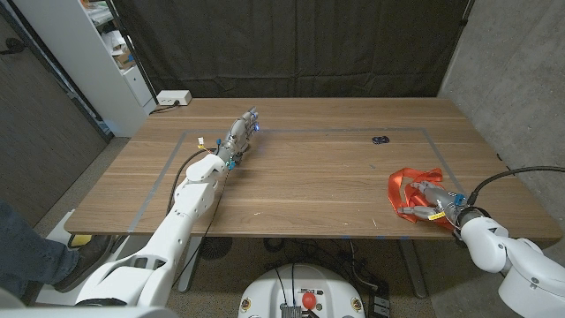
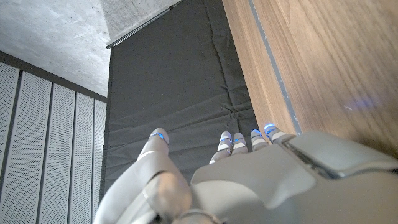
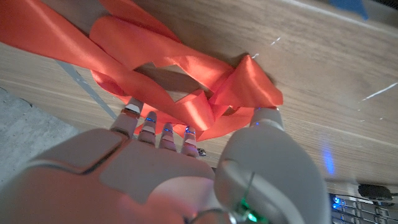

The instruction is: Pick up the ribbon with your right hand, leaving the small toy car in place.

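Observation:
An orange ribbon (image 1: 409, 185) lies bunched in loops on the wooden table (image 1: 309, 185) near its right front corner. My right hand (image 1: 434, 205) sits at the near side of the ribbon, touching it. In the right wrist view the fingertips (image 3: 166, 129) and the thumb (image 3: 264, 118) of my right hand (image 3: 186, 180) stand apart, and folds of the ribbon (image 3: 186, 93) lie between them. A small dark toy car (image 1: 380, 139) stands farther back on the table, well apart from the ribbon. My left hand (image 1: 241, 132) is stretched out over the far left middle of the table and holds nothing.
A thin blue tape line (image 1: 309, 131) marks a rectangle on the tabletop. A white box (image 1: 172, 99) sits at the back left corner beside a white shelf (image 1: 115, 62). A person's leg (image 1: 26, 252) shows at the lower left. The table's right edge (image 1: 521, 190) is close to the ribbon.

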{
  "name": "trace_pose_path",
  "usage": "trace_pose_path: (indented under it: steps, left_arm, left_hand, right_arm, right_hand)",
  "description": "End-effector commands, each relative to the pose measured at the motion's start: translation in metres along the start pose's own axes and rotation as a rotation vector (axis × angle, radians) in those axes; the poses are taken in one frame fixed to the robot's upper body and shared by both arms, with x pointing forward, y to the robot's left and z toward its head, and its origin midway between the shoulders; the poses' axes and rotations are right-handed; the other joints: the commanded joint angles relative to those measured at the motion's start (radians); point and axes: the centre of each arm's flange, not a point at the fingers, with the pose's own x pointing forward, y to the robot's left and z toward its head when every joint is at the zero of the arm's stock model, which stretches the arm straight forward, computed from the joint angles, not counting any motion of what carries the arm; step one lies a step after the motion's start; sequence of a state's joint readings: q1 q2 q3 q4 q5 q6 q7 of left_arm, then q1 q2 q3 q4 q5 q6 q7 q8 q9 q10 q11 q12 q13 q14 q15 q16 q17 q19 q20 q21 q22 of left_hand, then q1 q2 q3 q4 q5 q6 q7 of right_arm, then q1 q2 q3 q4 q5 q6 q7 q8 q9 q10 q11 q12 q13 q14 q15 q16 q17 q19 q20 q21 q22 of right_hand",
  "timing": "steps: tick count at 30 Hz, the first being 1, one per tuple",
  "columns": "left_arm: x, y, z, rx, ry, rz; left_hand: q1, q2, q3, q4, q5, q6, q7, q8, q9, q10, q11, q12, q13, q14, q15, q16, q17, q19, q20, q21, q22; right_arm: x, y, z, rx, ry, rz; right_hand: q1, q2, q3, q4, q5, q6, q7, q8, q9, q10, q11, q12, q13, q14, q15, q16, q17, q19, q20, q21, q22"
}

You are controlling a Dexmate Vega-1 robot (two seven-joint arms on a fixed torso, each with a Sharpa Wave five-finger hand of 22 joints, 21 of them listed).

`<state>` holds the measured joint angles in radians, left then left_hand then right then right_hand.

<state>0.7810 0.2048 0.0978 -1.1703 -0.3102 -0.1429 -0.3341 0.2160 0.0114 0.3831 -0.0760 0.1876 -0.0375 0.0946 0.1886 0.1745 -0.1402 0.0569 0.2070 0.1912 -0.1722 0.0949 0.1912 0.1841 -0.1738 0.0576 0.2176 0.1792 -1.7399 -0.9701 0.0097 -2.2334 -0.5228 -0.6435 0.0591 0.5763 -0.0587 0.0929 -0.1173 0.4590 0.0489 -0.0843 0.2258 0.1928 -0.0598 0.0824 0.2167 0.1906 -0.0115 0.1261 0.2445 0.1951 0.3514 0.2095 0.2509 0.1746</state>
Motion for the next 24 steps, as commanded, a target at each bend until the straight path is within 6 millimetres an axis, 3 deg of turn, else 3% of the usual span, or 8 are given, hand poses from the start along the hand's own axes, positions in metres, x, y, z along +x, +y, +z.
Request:
trace_pose_path:
  steps: [1, 5, 7, 9, 13, 17, 20, 24]
  left_arm:
    - [-0.0025, -0.0005, 0.0007, 0.0, -0.003, 0.002]
    - [-0.0038, -0.0005, 0.0004, -0.003, -0.003, 0.004]
    - [-0.0044, -0.0006, -0.0001, -0.004, -0.002, 0.004]
    - [-0.0051, -0.0007, -0.0006, -0.005, -0.002, 0.005]
    - [-0.0066, -0.0007, -0.001, -0.007, -0.003, 0.006]
    - [-0.0083, -0.0004, -0.001, -0.009, -0.005, 0.007]
    - [-0.0098, 0.0001, -0.001, -0.01, -0.006, 0.009]
    - [-0.0121, 0.0008, -0.0013, -0.012, -0.008, 0.011]
  left_hand:
    - [0.002, 0.008, 0.002, -0.005, -0.006, 0.009, 0.003, 0.003, 0.005, -0.006, -0.006, 0.003, 0.002, -0.026, 0.002, 0.0, 0.001, -0.115, 0.006, -0.007, 0.002]
    - [0.002, 0.008, 0.002, -0.005, -0.006, 0.009, 0.002, 0.003, 0.005, -0.006, -0.007, 0.003, 0.002, -0.026, 0.003, 0.0, 0.001, -0.115, 0.007, -0.007, 0.002]
    - [0.002, 0.008, 0.002, -0.005, -0.006, 0.009, 0.004, 0.002, 0.005, -0.006, -0.006, 0.003, 0.002, -0.027, 0.003, -0.001, 0.001, -0.115, 0.007, -0.008, 0.002]
    - [0.001, 0.008, 0.002, -0.006, -0.006, 0.009, 0.003, 0.002, 0.005, -0.007, -0.008, 0.002, 0.002, -0.026, 0.002, 0.0, 0.002, -0.115, 0.008, -0.008, 0.002]
    - [0.001, 0.009, 0.002, -0.006, -0.006, 0.01, 0.004, 0.002, 0.005, -0.006, -0.009, 0.003, 0.002, -0.026, 0.002, 0.0, 0.002, -0.114, 0.011, -0.008, 0.003]
    - [0.0, 0.009, 0.001, -0.007, -0.006, 0.01, 0.003, 0.002, 0.005, -0.006, -0.01, 0.003, 0.002, -0.026, 0.0, 0.0, 0.002, -0.114, 0.012, -0.008, 0.003]
    - [0.0, 0.009, 0.001, -0.007, -0.006, 0.011, 0.003, 0.002, 0.005, -0.007, -0.009, 0.002, 0.002, -0.027, 0.001, 0.0, 0.002, -0.114, 0.014, -0.008, 0.003]
    - [0.0, 0.009, 0.001, -0.007, -0.006, 0.011, 0.003, 0.002, 0.005, -0.005, -0.009, 0.003, 0.002, -0.026, 0.0, 0.0, 0.002, -0.114, 0.015, -0.009, 0.003]
  right_arm:
    - [0.008, 0.0101, -0.0102, -0.004, 0.036, 0.012]
    - [0.0086, 0.0108, -0.0095, -0.005, 0.043, -0.002]
    - [0.0088, 0.0115, -0.009, -0.01, 0.039, -0.008]
    - [0.0089, 0.0119, -0.0084, -0.01, 0.039, -0.016]
    - [0.0086, 0.0126, -0.0069, -0.031, 0.034, -0.038]
    - [0.0091, 0.0121, -0.0054, -0.048, 0.031, -0.039]
    - [0.0097, 0.0114, -0.0044, -0.06, 0.033, -0.041]
    - [0.01, 0.0106, -0.0014, -0.084, 0.034, -0.066]
  right_hand:
    - [0.045, 0.014, 0.006, -0.018, 0.005, 0.053, -0.023, 0.011, 0.004, 0.061, -0.023, 0.017, 0.004, 0.055, -0.029, 0.016, 0.004, 0.094, -0.001, 0.015, 0.001]
    - [0.076, 0.027, 0.012, -0.019, -0.003, 0.116, -0.028, 0.015, 0.004, 0.169, -0.058, 0.037, 0.004, 0.134, -0.069, 0.034, 0.007, 0.201, -0.003, 0.025, 0.0]
    - [0.106, 0.044, 0.022, -0.023, -0.01, 0.161, -0.027, 0.021, 0.004, 0.235, -0.073, 0.047, 0.003, 0.193, -0.093, 0.048, 0.007, 0.278, -0.013, 0.036, -0.001]
    - [0.136, 0.052, 0.031, -0.03, -0.018, 0.203, -0.027, 0.027, 0.004, 0.285, -0.07, 0.052, 0.002, 0.237, -0.11, 0.057, 0.007, 0.333, -0.041, 0.04, -0.003]
    - [0.225, 0.077, 0.06, -0.044, -0.04, 0.298, -0.023, 0.039, 0.004, 0.375, -0.066, 0.054, 0.001, 0.319, -0.139, 0.069, 0.007, 0.431, -0.132, 0.039, -0.004]
    - [0.317, 0.096, 0.089, -0.051, -0.063, 0.398, -0.011, 0.055, 0.005, 0.446, -0.068, 0.053, 0.002, 0.397, -0.163, 0.083, 0.01, 0.496, -0.214, 0.032, -0.005]
    - [0.341, 0.105, 0.097, -0.047, -0.074, 0.449, -0.01, 0.065, 0.005, 0.468, -0.083, 0.051, 0.002, 0.424, -0.181, 0.089, 0.014, 0.52, -0.237, 0.03, -0.005]
    - [0.387, 0.124, 0.112, -0.047, -0.092, 0.499, -0.036, 0.07, 0.006, 0.499, -0.137, 0.048, 0.003, 0.472, -0.215, 0.105, 0.024, 0.562, -0.287, 0.03, -0.004]
